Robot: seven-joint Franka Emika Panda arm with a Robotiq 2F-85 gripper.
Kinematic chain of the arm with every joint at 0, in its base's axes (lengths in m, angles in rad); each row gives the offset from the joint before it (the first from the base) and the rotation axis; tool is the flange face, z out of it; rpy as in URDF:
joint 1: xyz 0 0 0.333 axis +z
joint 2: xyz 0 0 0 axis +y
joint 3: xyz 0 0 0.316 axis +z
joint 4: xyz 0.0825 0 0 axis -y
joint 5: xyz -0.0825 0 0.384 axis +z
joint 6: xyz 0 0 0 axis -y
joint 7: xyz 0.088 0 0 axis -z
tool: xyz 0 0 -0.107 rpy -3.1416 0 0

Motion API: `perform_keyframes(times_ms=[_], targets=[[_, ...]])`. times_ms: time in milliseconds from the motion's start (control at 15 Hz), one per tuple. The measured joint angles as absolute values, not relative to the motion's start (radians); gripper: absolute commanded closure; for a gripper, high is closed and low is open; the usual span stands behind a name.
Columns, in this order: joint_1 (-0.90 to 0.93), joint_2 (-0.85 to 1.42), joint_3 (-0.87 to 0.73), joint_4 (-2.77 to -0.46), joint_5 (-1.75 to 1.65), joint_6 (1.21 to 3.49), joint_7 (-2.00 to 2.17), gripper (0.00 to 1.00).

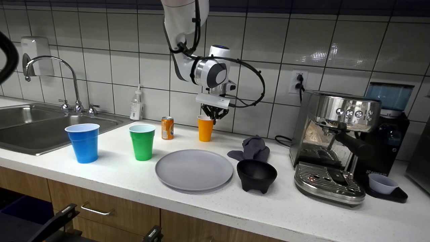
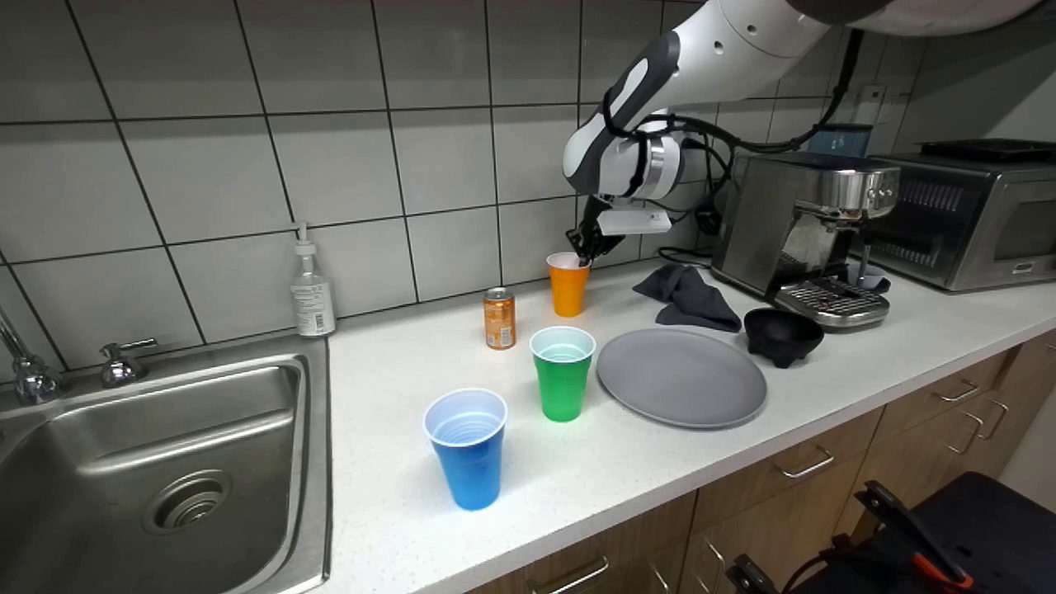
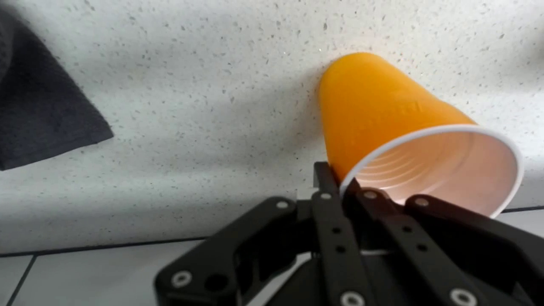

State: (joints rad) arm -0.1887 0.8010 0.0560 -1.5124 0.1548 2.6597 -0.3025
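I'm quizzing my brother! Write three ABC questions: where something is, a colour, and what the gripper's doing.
1. Where's the black bowl?
A) In the sink
B) Beside the plate
C) Under the tap

2. What colour is the plate?
A) Grey
B) Red
C) Yellow

3. What's the gripper doing?
A) Gaping wide
B) Gripping the can
C) Pinching the orange cup

1: B, neighbours in both exterior views.
2: A, its top's grey.
3: C, the wrist view shows its edge between the fingers.
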Motion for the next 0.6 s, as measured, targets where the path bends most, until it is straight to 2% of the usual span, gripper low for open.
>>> perform_keyframes(times_ms=[600], targets=[[-0.187, 0.801, 0.056, -1.505, 0.155, 2.659, -0.3, 0.99]])
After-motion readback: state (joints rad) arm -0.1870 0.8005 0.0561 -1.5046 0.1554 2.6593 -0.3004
